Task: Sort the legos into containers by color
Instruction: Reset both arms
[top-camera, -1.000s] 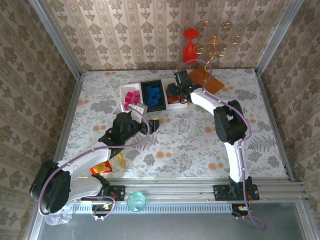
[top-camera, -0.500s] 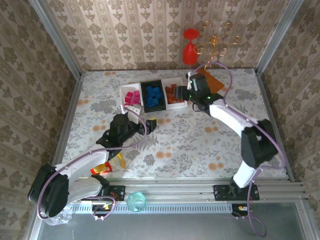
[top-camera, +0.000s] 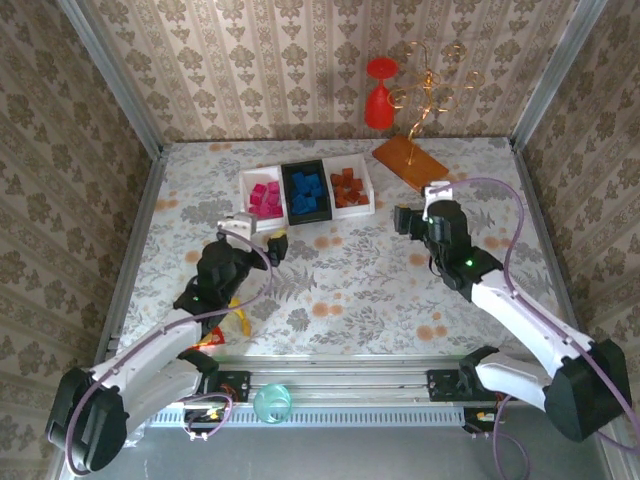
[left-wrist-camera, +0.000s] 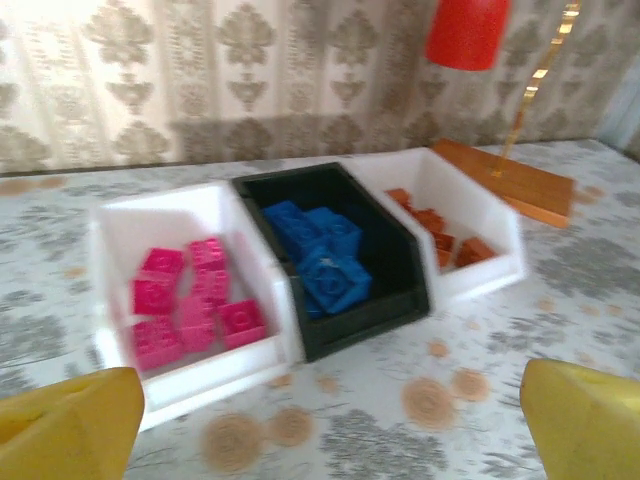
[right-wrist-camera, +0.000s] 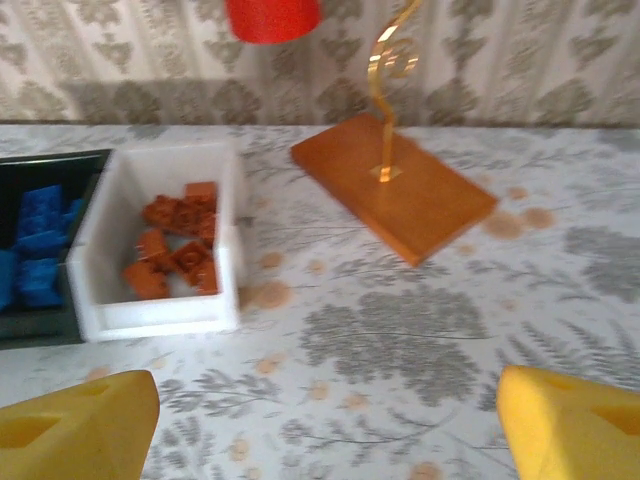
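Already the legos (top-camera: 305, 190) lie colour by colour in the three containers (top-camera: 371, 188), a left-to-right row at the far side of the table (top-camera: 350, 290), each tray's long axis pointing away from the arms. Both the left claw (top-camera: 266, 238) and the right claw (top-camera: 420, 207) gape empty, short of that row, the left nearer the pink end and the right nearer the brown.
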